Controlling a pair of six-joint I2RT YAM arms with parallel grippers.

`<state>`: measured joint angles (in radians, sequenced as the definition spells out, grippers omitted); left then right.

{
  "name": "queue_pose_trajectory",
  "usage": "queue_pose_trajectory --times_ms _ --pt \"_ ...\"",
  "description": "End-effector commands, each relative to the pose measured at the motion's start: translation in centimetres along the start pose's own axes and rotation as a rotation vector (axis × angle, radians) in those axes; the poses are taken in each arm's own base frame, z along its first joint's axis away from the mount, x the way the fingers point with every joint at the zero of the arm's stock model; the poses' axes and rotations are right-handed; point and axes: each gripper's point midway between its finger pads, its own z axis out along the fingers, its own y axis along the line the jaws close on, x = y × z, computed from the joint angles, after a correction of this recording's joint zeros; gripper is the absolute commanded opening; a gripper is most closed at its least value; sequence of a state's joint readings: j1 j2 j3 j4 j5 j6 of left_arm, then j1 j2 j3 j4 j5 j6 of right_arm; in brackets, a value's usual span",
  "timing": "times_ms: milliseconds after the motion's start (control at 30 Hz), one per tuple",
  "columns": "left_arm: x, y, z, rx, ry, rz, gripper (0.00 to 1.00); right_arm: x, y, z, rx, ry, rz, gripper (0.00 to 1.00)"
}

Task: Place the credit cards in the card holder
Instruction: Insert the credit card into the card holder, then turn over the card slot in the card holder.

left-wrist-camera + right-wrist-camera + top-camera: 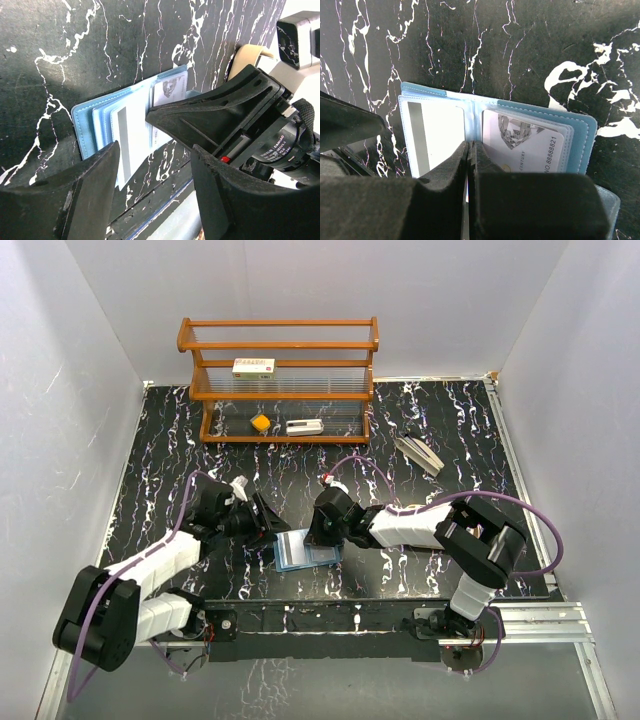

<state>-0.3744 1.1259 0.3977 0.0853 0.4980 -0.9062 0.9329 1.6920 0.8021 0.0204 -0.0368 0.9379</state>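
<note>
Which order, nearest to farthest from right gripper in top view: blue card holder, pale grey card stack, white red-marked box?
1. Blue card holder, under right gripper.
2. Pale grey card stack, back right.
3. White red-marked box, rear shelf.

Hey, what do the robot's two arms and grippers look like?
Both the left arm and right arm have white shells and black joints, each with a purple cable. The left gripper and right gripper are black with wedge-shaped fingers.

card holder (pixel 582 131): smooth matt blue leather-look, stitched edge, clear glossy plastic sleeves. cards (pixel 525 140): glossy plastic. table (pixel 440 430): black marble-look, slight sheen. shelf (pixel 280 335) at 12 o'clock: varnished wood. right gripper (pixel 470 150): matt black plastic.
</note>
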Motion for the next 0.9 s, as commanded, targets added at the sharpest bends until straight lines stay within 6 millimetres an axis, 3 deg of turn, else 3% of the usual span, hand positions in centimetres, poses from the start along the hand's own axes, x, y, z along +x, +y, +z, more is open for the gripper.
queue_pose_trajectory --times_ms 0,367,867 --pt "0.4 -0.3 0.2 0.041 0.030 -0.010 0.57 3.0 -3.8 0.5 0.118 0.089 -0.027 0.00" --pt "0.9 0.5 1.0 0.037 0.049 -0.026 0.57 3.0 -3.8 0.5 0.117 0.090 -0.025 0.00" --pt "0.9 0.2 1.4 0.073 0.058 -0.035 0.57 2.9 -3.8 0.5 0.116 0.087 -0.029 0.00"
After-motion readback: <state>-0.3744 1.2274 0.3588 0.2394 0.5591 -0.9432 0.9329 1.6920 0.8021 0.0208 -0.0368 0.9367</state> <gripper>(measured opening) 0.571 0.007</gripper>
